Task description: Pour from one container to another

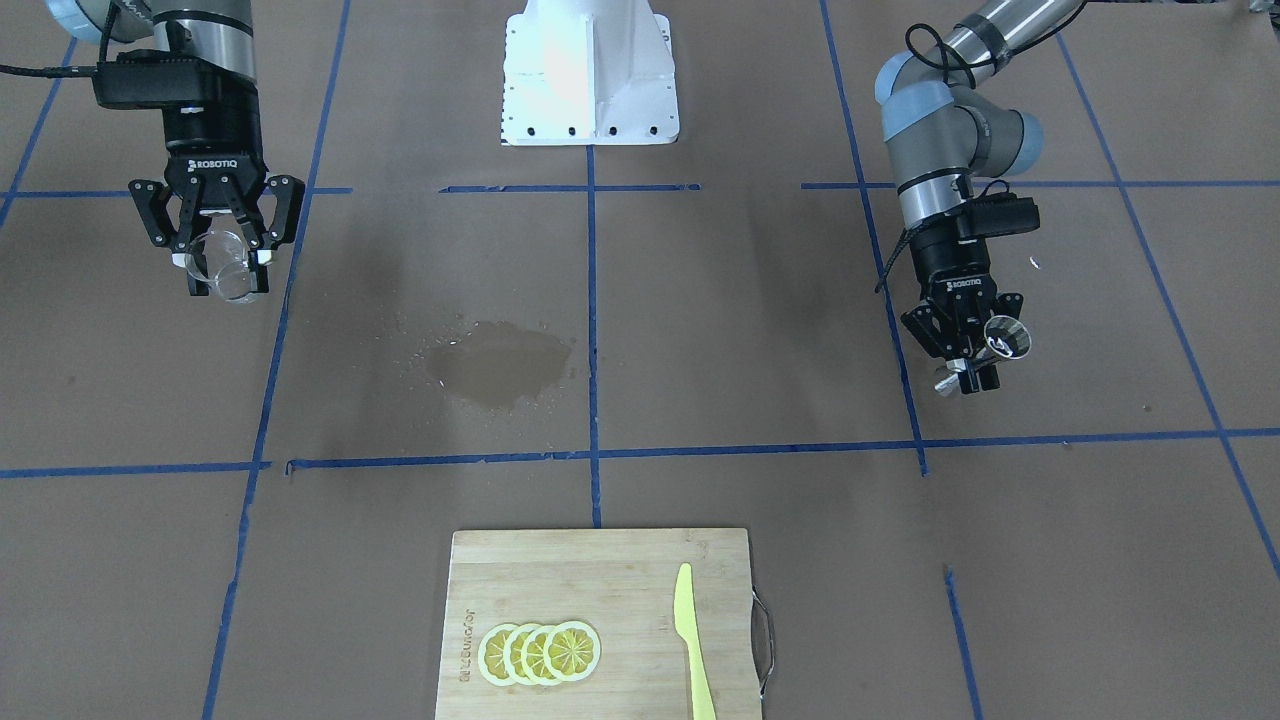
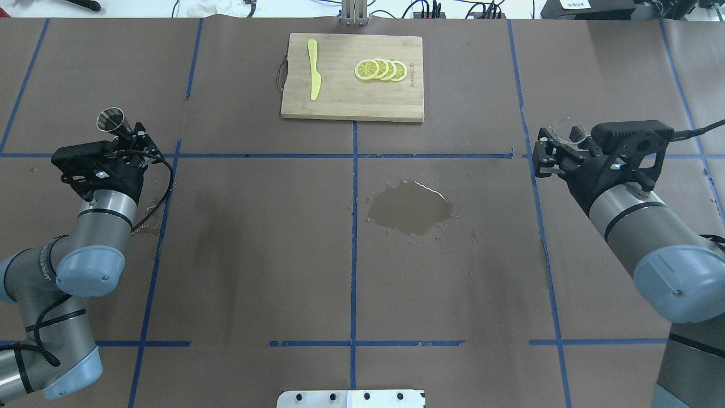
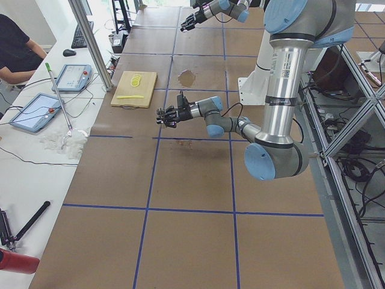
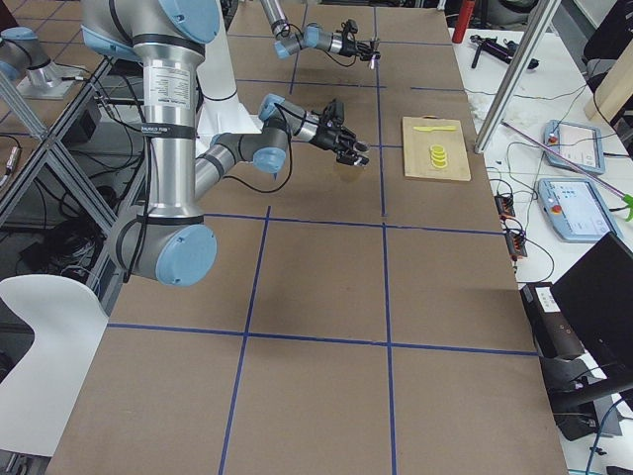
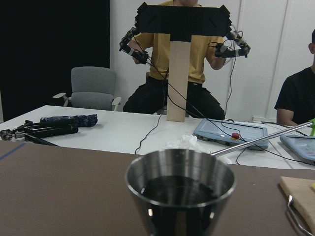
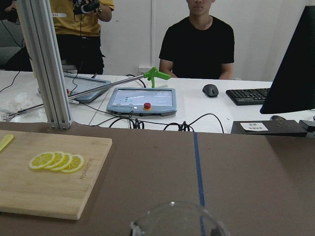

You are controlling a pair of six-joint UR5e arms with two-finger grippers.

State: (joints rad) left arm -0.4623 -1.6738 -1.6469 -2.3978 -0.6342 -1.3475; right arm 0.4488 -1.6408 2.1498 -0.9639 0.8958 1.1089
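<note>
A steel cup (image 2: 111, 122) is held upright in my left gripper (image 2: 129, 141), which is shut on it above the table's left side. In the left wrist view the steel cup (image 5: 180, 192) holds dark liquid. From the front, the same steel cup (image 1: 1004, 339) sits in the left gripper (image 1: 965, 362). My right gripper (image 2: 558, 148) is shut on a clear glass (image 2: 568, 131), raised over the table's right side. The glass (image 1: 228, 266) shows between the right gripper's (image 1: 222, 262) fingers, and its rim (image 6: 178, 219) appears at the bottom of the right wrist view. The two containers are far apart.
A wet spill (image 2: 412, 207) darkens the brown paper near the table's middle. A wooden cutting board (image 2: 340, 99) at the far edge carries lemon slices (image 2: 380, 69) and a yellow knife (image 2: 314, 77). Operators sit beyond the far edge.
</note>
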